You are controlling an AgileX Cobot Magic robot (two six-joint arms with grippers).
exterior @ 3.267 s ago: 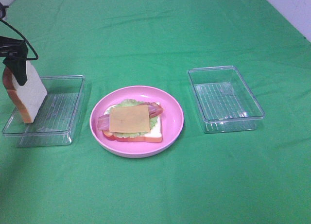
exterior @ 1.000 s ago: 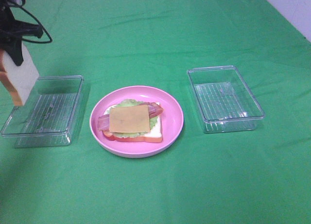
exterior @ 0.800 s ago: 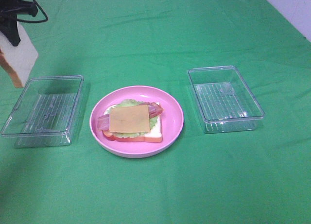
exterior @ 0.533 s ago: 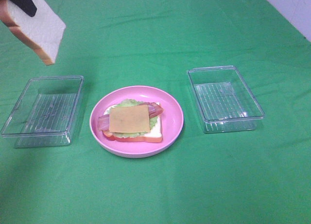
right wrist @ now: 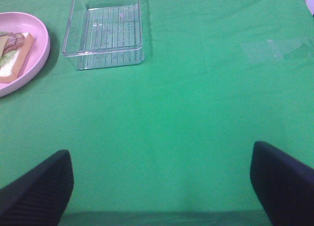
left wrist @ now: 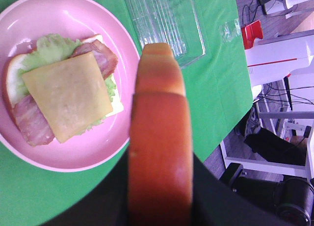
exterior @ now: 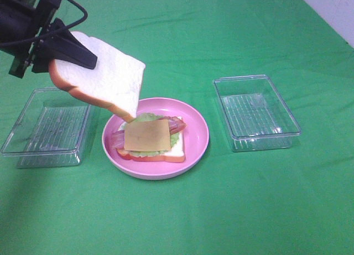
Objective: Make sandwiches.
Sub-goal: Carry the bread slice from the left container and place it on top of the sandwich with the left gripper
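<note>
Your left gripper (exterior: 66,53) is clamped on a bread slice (exterior: 105,78), tilted in the air over the plate's (exterior: 196,150) left rim.

Below it on the plate you have the open stack: cheese (exterior: 147,135) on top, bacon (exterior: 176,124) and lettuce (exterior: 145,117) showing at the edges, bottom bread (exterior: 176,151) underneath. A clear tray (exterior: 22,150) sits left of the plate, another tray (exterior: 257,112) right. Your right gripper (right wrist: 164,187) hangs spread wide over bare green cloth (right wrist: 196,113), holding nothing.
</note>
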